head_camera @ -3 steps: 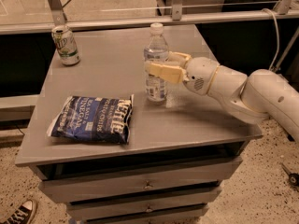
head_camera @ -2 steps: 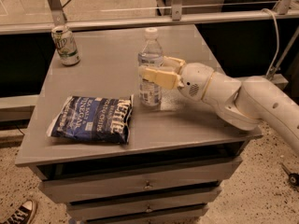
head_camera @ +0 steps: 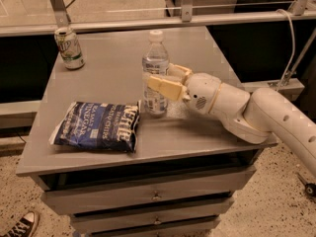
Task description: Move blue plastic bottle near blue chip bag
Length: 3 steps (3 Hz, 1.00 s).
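Item: my pincer (head_camera: 160, 79), letting go of the slim clear plastic water bottle with white cap (head_camera: 155, 58), upright mid-table (head_camera: 108, 73) (base contact unclear). Flat dark blue chip bag (head_camera: 98, 126): just beside the bottle. Green-and-white soda can (head_camera: 69, 47): far corner, well apart.

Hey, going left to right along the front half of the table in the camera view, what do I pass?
First the blue chip bag → blue plastic bottle, being released by the hand → robot arm.
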Tool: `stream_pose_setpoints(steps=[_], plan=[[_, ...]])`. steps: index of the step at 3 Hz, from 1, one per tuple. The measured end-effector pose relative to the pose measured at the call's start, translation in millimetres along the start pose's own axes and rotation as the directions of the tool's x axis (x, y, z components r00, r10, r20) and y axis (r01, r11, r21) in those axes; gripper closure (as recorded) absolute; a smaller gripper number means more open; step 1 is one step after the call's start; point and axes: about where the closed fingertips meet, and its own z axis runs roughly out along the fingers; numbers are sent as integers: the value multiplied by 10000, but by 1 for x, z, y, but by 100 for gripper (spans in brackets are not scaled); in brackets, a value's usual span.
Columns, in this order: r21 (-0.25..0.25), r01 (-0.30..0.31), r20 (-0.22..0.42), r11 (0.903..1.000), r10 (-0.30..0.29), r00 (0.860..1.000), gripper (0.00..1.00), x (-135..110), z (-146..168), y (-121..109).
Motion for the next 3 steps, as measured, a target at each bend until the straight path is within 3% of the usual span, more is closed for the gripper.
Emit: stream_pose_setpoints(steps=[1, 2, 3], plan=[[-226, 75, 44, 9997, -74, 10000, 7, 1, -5, 6], [-388, 333, -6, 9987, -333, 9994, 0, -2, -13, 10], [-558, 749, -281, 9956, -766, 9967, 0, -10, -17, 10]])
